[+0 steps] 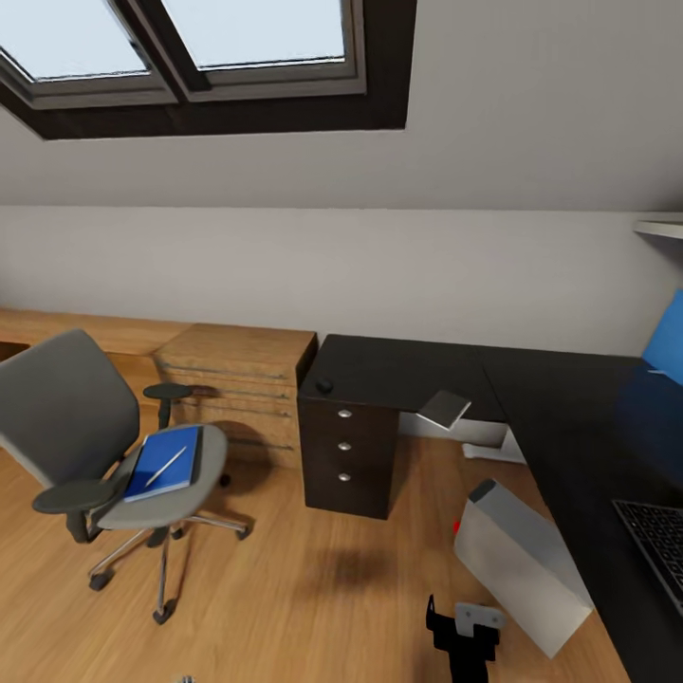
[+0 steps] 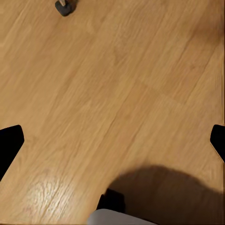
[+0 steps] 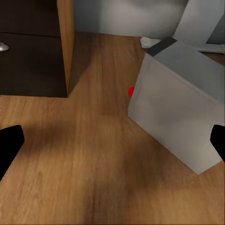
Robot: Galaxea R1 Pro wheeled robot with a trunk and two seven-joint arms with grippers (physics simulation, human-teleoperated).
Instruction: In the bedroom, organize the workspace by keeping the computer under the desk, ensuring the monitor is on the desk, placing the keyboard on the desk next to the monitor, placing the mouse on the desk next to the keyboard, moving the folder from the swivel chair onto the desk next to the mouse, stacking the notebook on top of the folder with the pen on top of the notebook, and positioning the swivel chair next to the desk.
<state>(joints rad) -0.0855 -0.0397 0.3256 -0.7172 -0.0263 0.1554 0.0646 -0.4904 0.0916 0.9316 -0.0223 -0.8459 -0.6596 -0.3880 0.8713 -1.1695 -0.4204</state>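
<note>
The grey swivel chair point(image 1: 71, 417) stands on the floor at the left, apart from the black desk point(image 1: 550, 408). On its seat lies the blue folder point(image 1: 152, 474), with the thin white pen point(image 1: 167, 466) lying on top. The small black mouse point(image 1: 324, 385) sits on the desk's left end above the drawers. The grey notebook point(image 1: 444, 409) overhangs the desk's front edge. At the right edge, the keyboard point(image 1: 659, 545) rests on the desk. The silver computer point(image 1: 517, 564) point(image 3: 180, 112) stands tilted on the floor beside the desk. My right gripper point(image 3: 112, 150) is open before it; my left gripper point(image 2: 112, 145) hangs open over bare floor.
A light wooden drawer chest point(image 1: 237, 389) stands between chair and desk. The desk's black drawer unit point(image 1: 346, 451) point(image 3: 28, 47) is left of the computer. A blue panel point(image 1: 667, 340) shows at the far right. A chair caster point(image 2: 64, 6) is near my left gripper.
</note>
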